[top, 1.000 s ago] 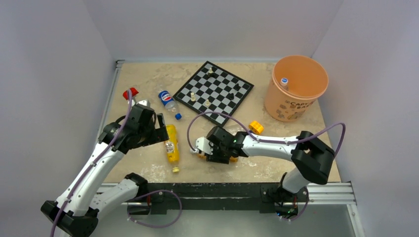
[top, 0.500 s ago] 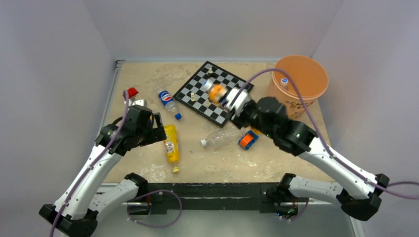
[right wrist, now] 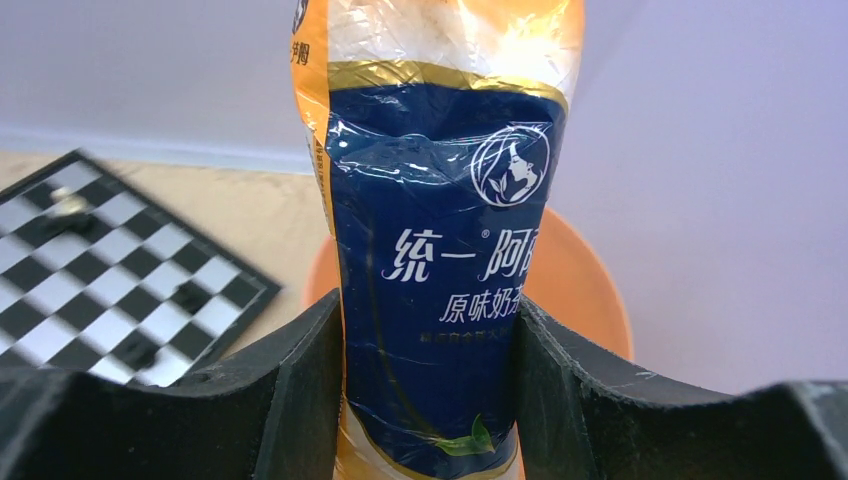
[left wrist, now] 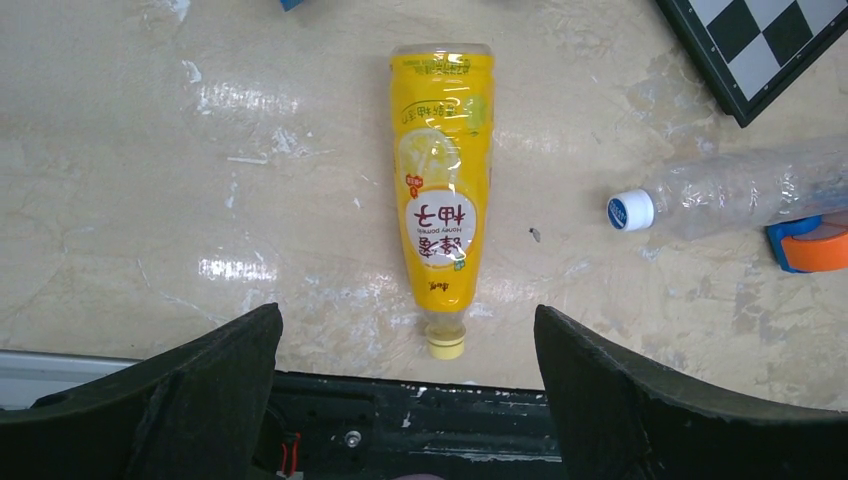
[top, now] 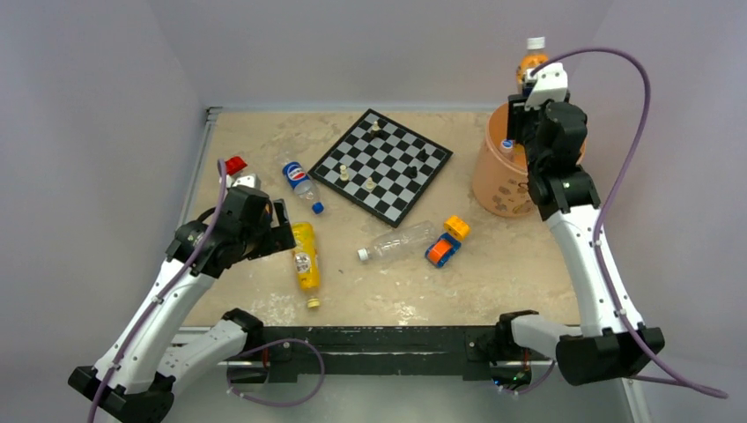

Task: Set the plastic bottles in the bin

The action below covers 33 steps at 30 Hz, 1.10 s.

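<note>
My right gripper [right wrist: 430, 400] has swung from the chessboard [top: 380, 165] to above the bin [top: 493, 189]; I'm holding the orange bottle [right wrist: 450, 200] clamped upright, base facing the bin

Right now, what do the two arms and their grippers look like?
The left arm and right arm have white tubular links, chunky black joints and bases, and a purple cable looping alongside each. A white block sits at the right wrist. The left gripper and right gripper have broad matte-black fingers.
</note>
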Each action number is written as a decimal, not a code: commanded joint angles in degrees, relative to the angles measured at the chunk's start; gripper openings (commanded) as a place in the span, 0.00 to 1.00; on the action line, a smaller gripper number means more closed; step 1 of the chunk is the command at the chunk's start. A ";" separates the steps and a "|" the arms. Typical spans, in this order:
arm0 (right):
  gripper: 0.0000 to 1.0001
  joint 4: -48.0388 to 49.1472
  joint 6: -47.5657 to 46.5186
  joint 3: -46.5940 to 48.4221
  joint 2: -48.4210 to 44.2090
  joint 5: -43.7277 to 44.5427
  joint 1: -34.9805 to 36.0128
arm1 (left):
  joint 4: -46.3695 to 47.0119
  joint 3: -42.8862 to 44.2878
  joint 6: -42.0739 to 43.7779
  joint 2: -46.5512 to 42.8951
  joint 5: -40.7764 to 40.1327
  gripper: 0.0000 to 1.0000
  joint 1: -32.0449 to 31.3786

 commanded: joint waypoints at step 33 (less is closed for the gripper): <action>0.99 -2.07 -13.35 -22.13 -4.81 -15.07 25.44 | -1.62 0.61 1.66 -1.08 -3.92 1.00 -0.17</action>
